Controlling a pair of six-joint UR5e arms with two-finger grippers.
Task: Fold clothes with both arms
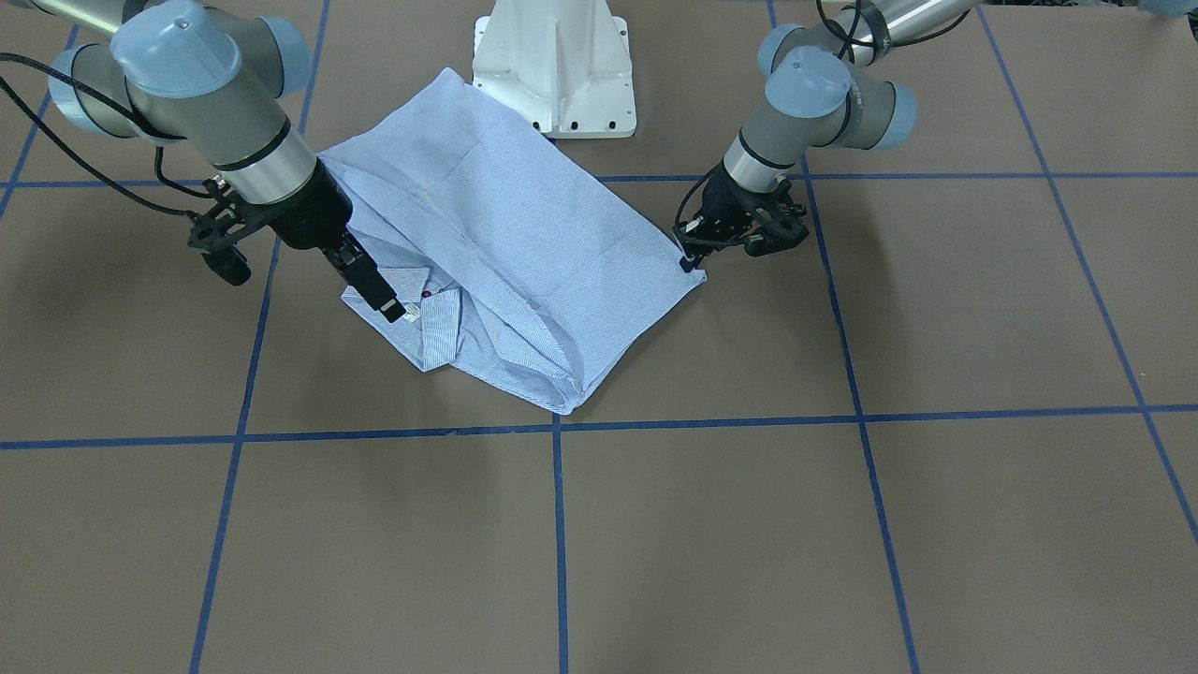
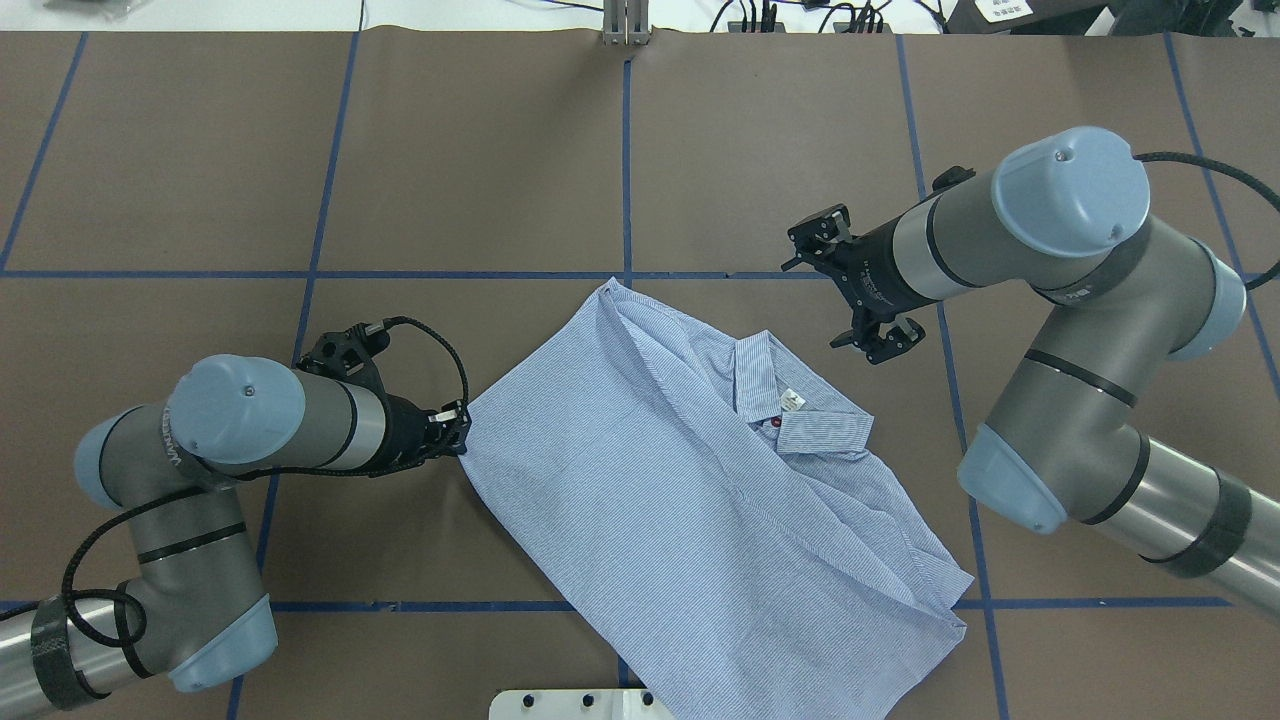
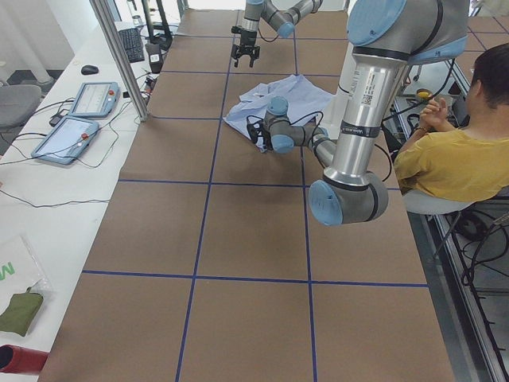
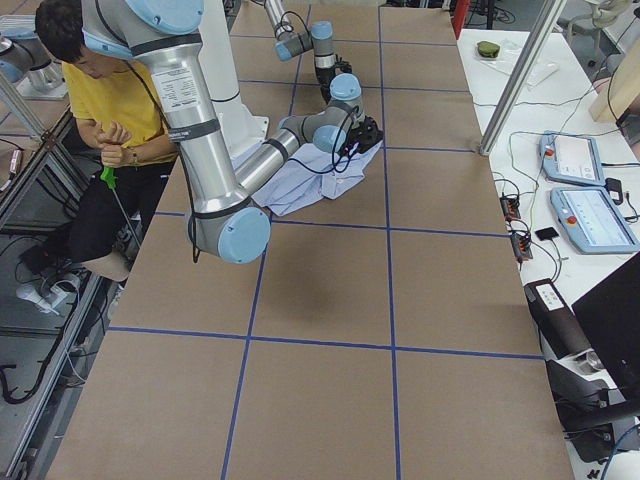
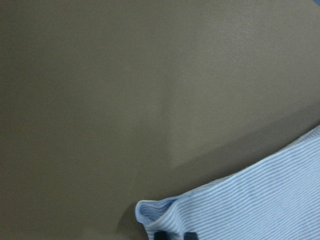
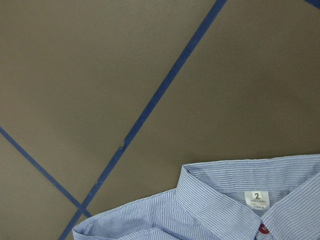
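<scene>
One shirt (image 2: 700,520) is all you've got to deal with: light blue, fine white stripes, soft and rumpled. It lies partly doubled over itself mid-counter (image 2: 500,150), close to the white pedestal (image 1: 554,65). The collar (image 2: 770,385) faces up on your robot's right side, with a white neck tag (image 6: 256,198) and a dark red button (image 6: 264,229) just below it. Only the right wrist cam gets near enough to read the "2" printed on that tag.

Two arms are in play. The left hand (image 2: 455,435) sits low at the shirt's left corner. From overhead you can't see the grip, but the left wrist view shows the corner bunched up right between the dark fingertips (image 5: 161,235), so it's pinching cloth. The right hand (image 2: 880,342) hangs above bare counter beside the collar, jaws apart and holding nothing. In the front-facing view it seems to sit over the collar, while the overhead view puts it off to the side.

The counter is matte brown with a grid of blue tape lines (image 2: 627,150). The side views add a seated person (image 3: 449,159) in a yellow top next to the robot and two tablets (image 3: 87,99) on a side bench.
</scene>
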